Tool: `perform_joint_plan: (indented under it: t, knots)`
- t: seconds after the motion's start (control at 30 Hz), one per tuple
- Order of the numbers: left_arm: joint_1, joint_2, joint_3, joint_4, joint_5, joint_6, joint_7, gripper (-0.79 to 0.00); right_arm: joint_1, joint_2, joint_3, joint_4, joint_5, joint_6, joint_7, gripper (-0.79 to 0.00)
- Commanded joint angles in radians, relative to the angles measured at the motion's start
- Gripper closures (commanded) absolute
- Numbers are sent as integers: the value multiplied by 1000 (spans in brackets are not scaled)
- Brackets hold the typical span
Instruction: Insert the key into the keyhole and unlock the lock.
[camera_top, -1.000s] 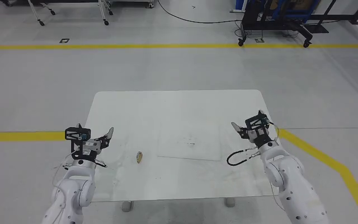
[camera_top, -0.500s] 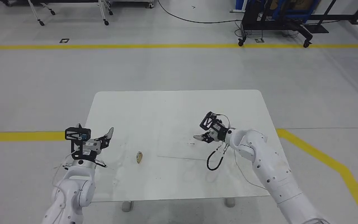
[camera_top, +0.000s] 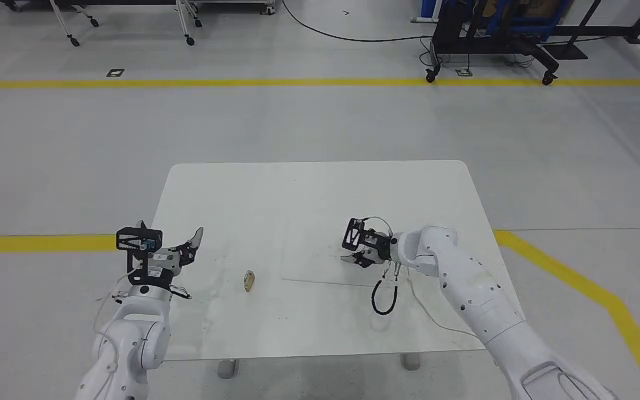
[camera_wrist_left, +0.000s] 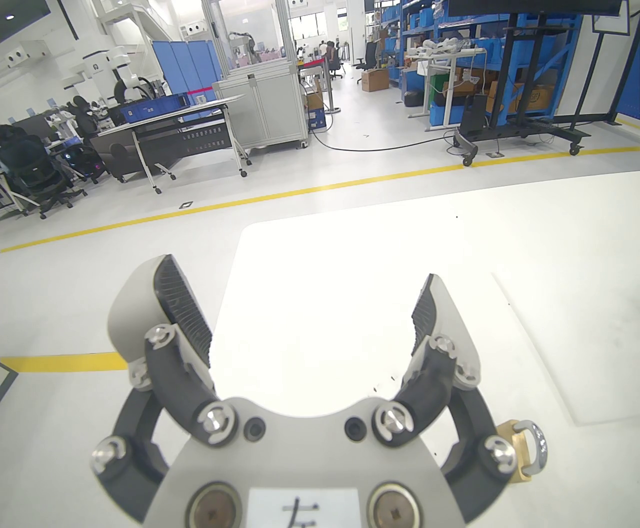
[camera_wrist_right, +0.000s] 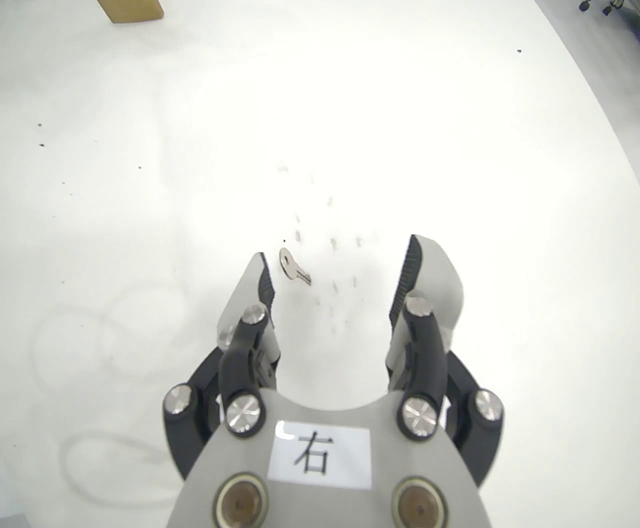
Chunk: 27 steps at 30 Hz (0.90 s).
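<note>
A small brass padlock (camera_top: 248, 281) lies on the white table (camera_top: 300, 190), left of centre; its body and steel shackle (camera_wrist_left: 520, 452) show beside my left wrist. My left gripper (camera_top: 168, 238) hovers open and empty (camera_wrist_left: 300, 280) over the table's left edge, a short way left of the padlock. A small silver key (camera_wrist_right: 294, 270) lies flat near the table's middle (camera_top: 342, 258). My right gripper (camera_top: 351, 250) hangs open just above it (camera_wrist_right: 339, 260), with the key close to one fingertip (camera_wrist_right: 262, 272) and touching neither. A corner of the padlock (camera_wrist_right: 131, 10) shows farther off.
A thin clear sheet (camera_top: 380, 270) lies on the table under the key. A black cable (camera_top: 383, 297) loops down from my right arm onto the table. Yellow floor lines and wheeled stands lie beyond the table.
My right arm has swung in from the table's right edge to the centre and lowered its open gripper over the key. The left arm, padlock and key have stayed put.
</note>
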Motion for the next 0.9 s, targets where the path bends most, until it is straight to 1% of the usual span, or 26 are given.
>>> perform_joint_plan:
  t: [0.0,0.07,0.13,0.17,0.2,0.23,0.43,0.6,0.67,0.73,0.87]
  knots:
    - [0,0,0,0,0,0,0,-785,10,-2,-11,10,-7,-7,-3,-351]
    - [0,0,0,0,0,0,0,-785,18,-3,-21,13,-14,-20,-14,-271]
    - [0,0,0,0,0,0,0,-785,24,-3,-28,15,-27,-35,-24,-151]
    - [0,0,0,0,0,0,0,-785,26,-3,-32,15,-33,-41,-28,-120]
    - [0,0,0,0,0,0,0,-785,28,-3,-36,15,-39,-48,-33,-34]
    - [0,0,0,0,0,0,0,-785,29,-2,-38,14,-43,-52,-38,0]
    - [0,0,0,0,0,0,0,-785,15,14,-5,-19,-52,-78,-87,0]
    - [0,0,0,0,0,0,0,-785,-47,42,87,-103,-29,-72,-182,0]
    - [0,0,0,0,0,0,0,-785,-85,50,135,-123,37,-62,-250,0]
    - [0,0,0,0,0,0,0,-785,-110,53,159,-116,138,-101,-292,0]
    - [0,0,0,0,0,0,0,-785,-116,44,156,-53,370,-146,-291,0]
